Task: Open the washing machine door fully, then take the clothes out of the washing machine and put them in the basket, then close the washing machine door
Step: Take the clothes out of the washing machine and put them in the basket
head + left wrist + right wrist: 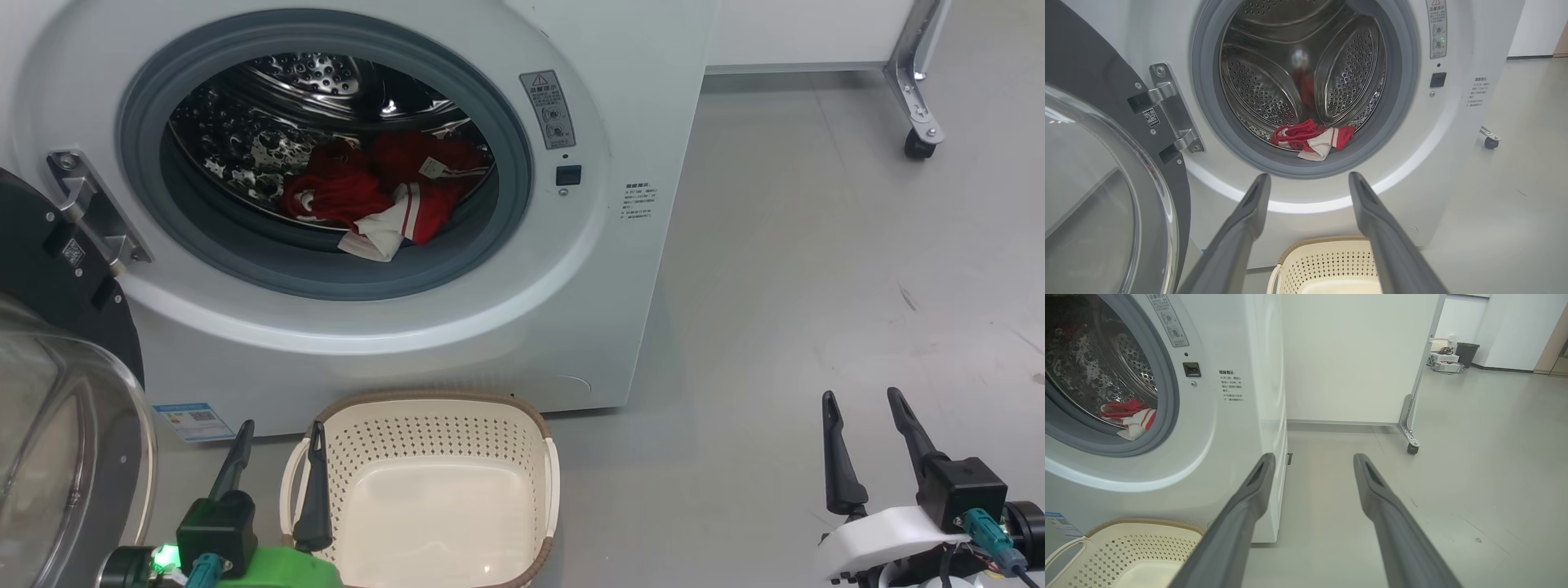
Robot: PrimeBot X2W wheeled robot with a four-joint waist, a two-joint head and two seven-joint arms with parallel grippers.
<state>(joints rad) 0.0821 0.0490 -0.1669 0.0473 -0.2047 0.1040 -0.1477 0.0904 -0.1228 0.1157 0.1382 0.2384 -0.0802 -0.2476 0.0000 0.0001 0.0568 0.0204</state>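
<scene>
The white washing machine (637,98) stands with its door (57,425) swung open to the left, black rim and glass bowl facing me. Red and white clothes (380,200) lie in a heap at the bottom of the steel drum, also seen as clothes (1312,139) and clothes (1128,416). The cream basket (441,408) sits empty on the floor right below the opening. My left gripper (280,439) hangs open at the basket's left handle, nothing between its fingers. My right gripper (865,411) stands open over bare floor, to the right of the machine.
The door hinge (90,204) juts out at the left of the opening. A metal frame leg on a castor (921,135) stands at the back right. Grey floor (816,269) stretches to the right of the machine. A dark bin (1466,354) and boxes stand far off.
</scene>
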